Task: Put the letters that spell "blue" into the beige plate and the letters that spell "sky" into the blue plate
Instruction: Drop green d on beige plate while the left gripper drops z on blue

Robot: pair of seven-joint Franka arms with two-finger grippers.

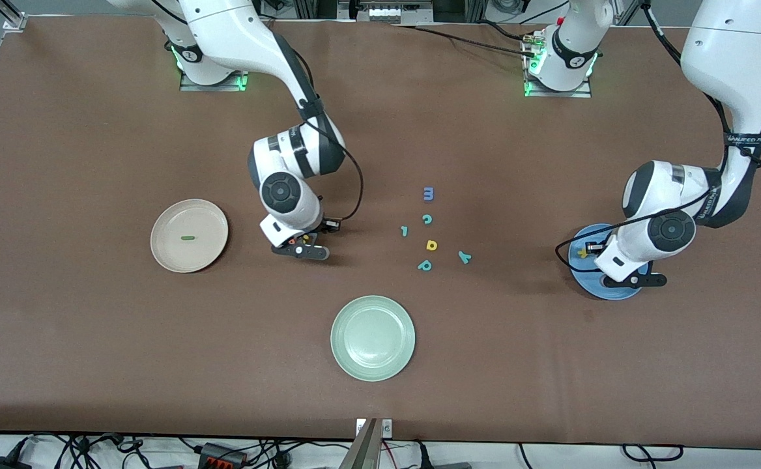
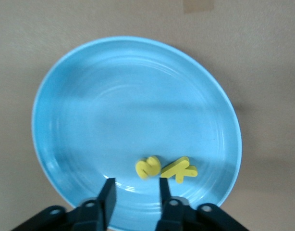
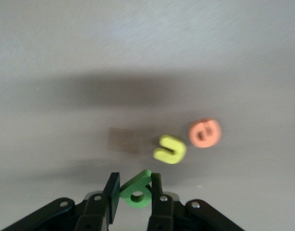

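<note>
Front view and two wrist views of a table with two arms.

The beige plate [image 1: 206, 220] lies at mid-height of the front view, toward the right arm's end of the table. One dark-green "l" [image 1: 187, 238] lies flat in its middle.

The right gripper [image 3: 134, 180] is low over the table between the beige plate and the loose letters. Its fingers are closed narrowly on the green "b" [image 3: 137, 192], which sits clamped between them. That letter is clear of the table. The yellow "u" [image 3: 169, 149] and the orange "e" [image 3: 204, 133] lie on the bare table just beside the gripper, near each other but apart.

The blue plate [image 2: 128, 110] lies at mid-height of the front view, toward the left arm's end of the table. The yellow "s" [image 2: 148, 167] and the yellow "k" [image 2: 180, 169] lie in it near the rim, side by side.

The left gripper [image 2: 136, 185] hangs over this plate with its fingers parted and nothing between them.

In the centre of the front view lie the loose letters:
- a teal "y" [image 1: 464, 256]
- a blue "m" [image 1: 428, 193]
- a teal "c" [image 1: 427, 219]
- a small teal hooked piece [image 1: 404, 230]
- a yellow "d" [image 1: 431, 245]
- a teal "p" [image 1: 425, 265]

A pale green plate [image 1: 373, 337] lies in the lower middle of the front view, nearer the camera than the letters.
</note>
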